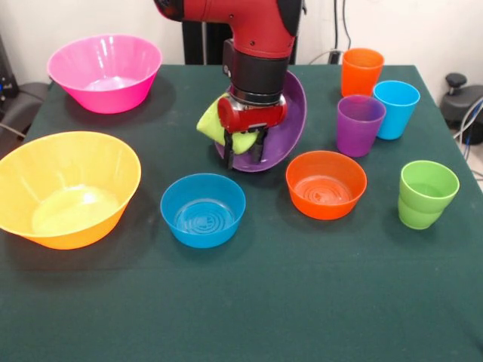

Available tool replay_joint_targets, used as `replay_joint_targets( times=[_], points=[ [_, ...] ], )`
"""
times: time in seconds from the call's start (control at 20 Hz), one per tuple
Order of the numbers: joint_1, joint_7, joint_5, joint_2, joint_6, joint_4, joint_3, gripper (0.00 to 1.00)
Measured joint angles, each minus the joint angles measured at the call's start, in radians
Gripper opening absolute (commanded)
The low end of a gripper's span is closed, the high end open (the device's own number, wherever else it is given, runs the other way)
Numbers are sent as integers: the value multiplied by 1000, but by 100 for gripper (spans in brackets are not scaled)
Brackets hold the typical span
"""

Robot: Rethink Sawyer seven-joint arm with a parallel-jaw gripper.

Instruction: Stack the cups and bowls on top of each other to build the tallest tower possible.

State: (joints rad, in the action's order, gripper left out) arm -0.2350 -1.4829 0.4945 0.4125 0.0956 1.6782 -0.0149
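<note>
My gripper (243,149) hangs over the table's middle, its fingers closed around a lime-yellow cup (211,122) that lies on its side. Right behind it the wide purple bowl (296,113) stands steeply tilted, its lower rim on the cloth and its hollow facing the cup. I cannot tell whether the cup touches that bowl. In front sit a small blue bowl (202,210) and a small orange bowl (326,184), both upright. No tower is standing.
A pink bowl (104,72) is at the back left and a yellow-orange bowl (66,188) at the left edge. On the right stand the orange cup (361,72), light blue cup (395,108), purple cup (359,124) and green cup (427,194).
</note>
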Motion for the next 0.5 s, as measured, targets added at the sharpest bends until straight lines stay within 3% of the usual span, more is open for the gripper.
replay_joint_targets(
  times=[0.5],
  points=[
    [0, 0, -4, -3, -1, -6, -6, 100]
  ],
)
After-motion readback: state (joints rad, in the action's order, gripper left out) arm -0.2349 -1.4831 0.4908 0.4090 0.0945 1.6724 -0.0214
